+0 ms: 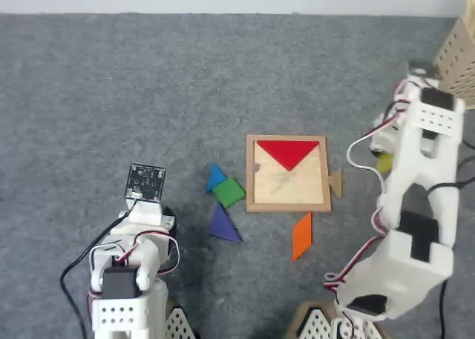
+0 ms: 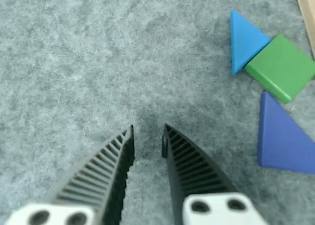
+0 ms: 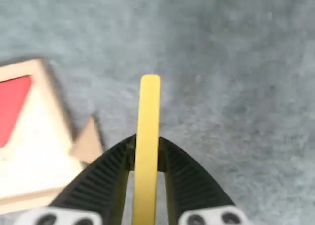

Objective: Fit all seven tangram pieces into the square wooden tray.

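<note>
Poses: right gripper outstretched, clamping one yellow piece off the tray's right edge; left gripper tucked close, slightly parted, empty; one red triangle inside — five pieces outside.

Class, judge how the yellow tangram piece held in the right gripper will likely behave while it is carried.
The yellow piece looks stiff: it stands straight in the right gripper. Thin and flat, so probably light. Pinched across its smooth faces, it might pivot or slip.
</note>
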Robot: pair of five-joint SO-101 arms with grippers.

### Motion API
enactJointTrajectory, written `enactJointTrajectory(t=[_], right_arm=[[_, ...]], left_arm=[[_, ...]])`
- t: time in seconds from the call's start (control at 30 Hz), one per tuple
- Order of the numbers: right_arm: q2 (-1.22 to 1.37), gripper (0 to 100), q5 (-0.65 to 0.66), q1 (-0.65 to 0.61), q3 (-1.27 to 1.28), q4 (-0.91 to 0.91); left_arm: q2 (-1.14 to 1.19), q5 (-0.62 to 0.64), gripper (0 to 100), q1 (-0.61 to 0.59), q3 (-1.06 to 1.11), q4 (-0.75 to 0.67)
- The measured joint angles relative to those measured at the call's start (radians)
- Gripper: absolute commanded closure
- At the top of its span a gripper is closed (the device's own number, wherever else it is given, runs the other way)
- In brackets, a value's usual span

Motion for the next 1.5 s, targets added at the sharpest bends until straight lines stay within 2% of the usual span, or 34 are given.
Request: enactJointTrajectory(t=[0.07,0.2,0.33,0.43,0.87,0.97,1.17,1.5], right_arm=[[-0.012,99.2,0.003,-0.060,0.000,0.000],[-0.014,99.2,0.094,-0.236,0.000,-0.005],[-0.014,99.2,0.144,-0.414,0.000,-0.084],[-0.015,99.2,0.152,-0.488,0.026,-0.169],[-0.034,99.0,0.157,-0.503,0.318,-0.509],[-0.064,97.7,0.157,-0.502,0.338,-0.519],[-0.071,84.7,0.157,-0.503,0.338,-0.514],[-0.072,87.6,0.157,-0.516,0.338,-0.414]], left_arm=[[0.000,0.000,91,-0.002,0.000,0.000],[0.000,0.000,91,-0.002,0.000,0.000],[0.000,0.000,91,0.000,0.000,0.000],[0.000,0.000,91,-0.002,0.000,0.000],[0.000,0.000,91,0.000,0.000,0.000],[0.000,0.000,91,0.000,0.000,0.000],[0.000,0.000,91,0.000,0.000,0.000],[0.000,0.000,91,0.000,0.000,0.000]])
